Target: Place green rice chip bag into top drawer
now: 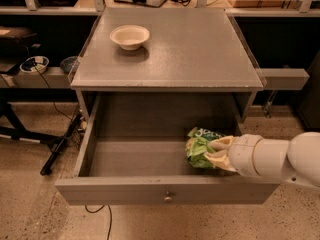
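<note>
Well, one claw (214, 152) grips one bag (198, 151) inside one drawer (115, 190).

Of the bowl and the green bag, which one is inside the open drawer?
The green rice chip bag: it lies at the right of the top drawer, held by the gripper, while the cream bowl sits up on the cabinet top.

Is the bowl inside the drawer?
No, the bowl sits on the tabletop; the hand grips the bag inside the open drawer's right end.
</note>
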